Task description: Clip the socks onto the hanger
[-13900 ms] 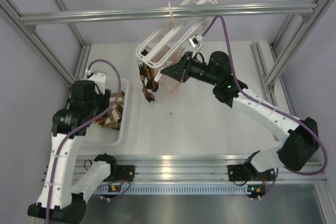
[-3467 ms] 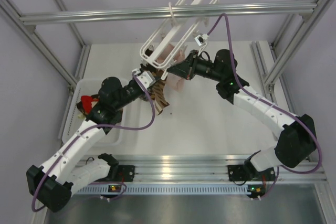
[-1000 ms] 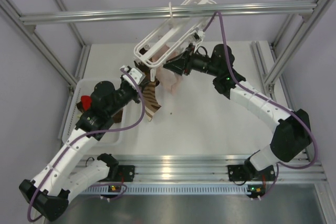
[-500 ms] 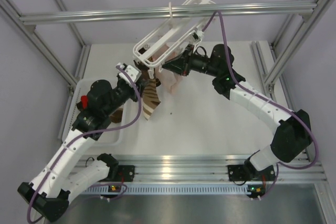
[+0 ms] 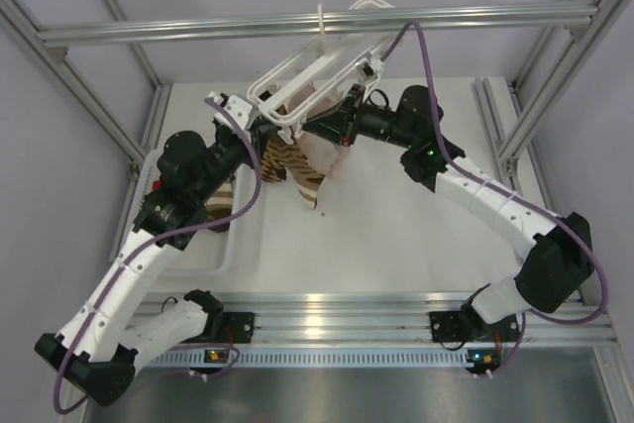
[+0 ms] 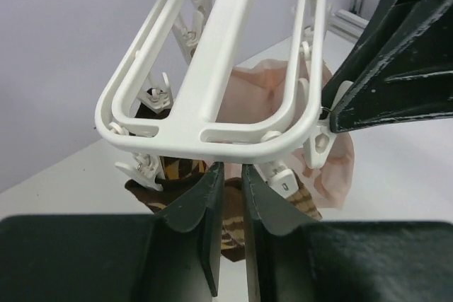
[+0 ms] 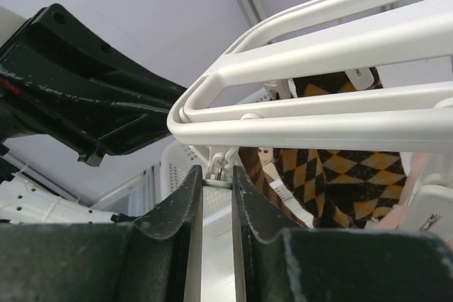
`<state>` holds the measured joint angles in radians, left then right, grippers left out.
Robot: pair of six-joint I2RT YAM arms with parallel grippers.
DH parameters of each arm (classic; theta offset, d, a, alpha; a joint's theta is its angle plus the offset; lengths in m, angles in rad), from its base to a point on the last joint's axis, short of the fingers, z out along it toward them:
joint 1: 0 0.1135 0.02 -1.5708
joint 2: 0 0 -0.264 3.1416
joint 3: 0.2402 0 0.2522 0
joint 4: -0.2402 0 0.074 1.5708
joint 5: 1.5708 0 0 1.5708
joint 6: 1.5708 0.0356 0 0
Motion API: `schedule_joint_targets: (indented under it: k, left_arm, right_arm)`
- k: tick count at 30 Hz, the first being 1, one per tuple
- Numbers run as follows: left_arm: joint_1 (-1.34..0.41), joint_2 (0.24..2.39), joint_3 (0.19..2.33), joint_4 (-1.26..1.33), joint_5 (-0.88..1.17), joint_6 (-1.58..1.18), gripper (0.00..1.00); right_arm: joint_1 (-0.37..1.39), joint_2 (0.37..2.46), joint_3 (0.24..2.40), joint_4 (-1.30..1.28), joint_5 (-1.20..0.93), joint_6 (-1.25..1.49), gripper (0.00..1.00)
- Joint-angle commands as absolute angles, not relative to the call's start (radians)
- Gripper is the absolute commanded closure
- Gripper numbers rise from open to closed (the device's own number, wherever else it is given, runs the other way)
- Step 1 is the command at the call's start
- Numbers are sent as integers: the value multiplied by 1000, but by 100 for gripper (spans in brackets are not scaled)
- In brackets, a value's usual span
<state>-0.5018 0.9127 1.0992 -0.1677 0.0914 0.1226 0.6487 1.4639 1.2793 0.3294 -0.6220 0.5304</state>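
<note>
The white hanger (image 5: 297,74) hangs tilted from the rail. My left gripper (image 5: 265,136) is just under its near end and nearly shut but empty, and a brown and tan striped sock (image 5: 305,183) dangles below. In the left wrist view the fingertips (image 6: 232,167) touch the hanger's end bar (image 6: 212,132) with the sock (image 6: 233,234) behind them. My right gripper (image 5: 315,126) is shut on a white clip (image 7: 221,170) under the hanger (image 7: 318,129). A brown and orange diamond sock (image 7: 340,167) hangs clipped there.
A pale pink sock (image 5: 335,156) hangs from the hanger beside the striped one and also shows in the left wrist view (image 6: 248,97). A white bin (image 5: 223,255) sits at the left with more socks. The grey rail (image 5: 198,29) crosses overhead.
My left gripper has risen and moved right to the hanger's near end, and the striped sock swung right under it. My right gripper stayed on the clip.
</note>
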Motion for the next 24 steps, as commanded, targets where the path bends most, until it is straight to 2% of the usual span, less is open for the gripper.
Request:
schedule_joint_targets:
  k: [1,10,13,15,21,24]
  left_arm:
    - [-495,974,1160,-66,15,95,80]
    - [-466,1121,1284,-54,-136,31,90]
    - [-457,1150,1295,-54,-175,35,90]
    - [-451,1141,1289,-64,-193,41,87]
    - [-367,1046,1258,-178,-128,19,68]
    - [-261,968,1226,-230,140,-26,64]
  right_arm:
    - [678,1440,1344,319,-630,505,100]
    - [715,1552,1445,322,-583,497,100]
    - [721,1594,1480,333,-552,506,100]
    - [723,1615,1496,341,-543,517,100]
    - [723,1606,1461,350,-561,529,100]
    - [721,1588,1419,394,-603,548,100]
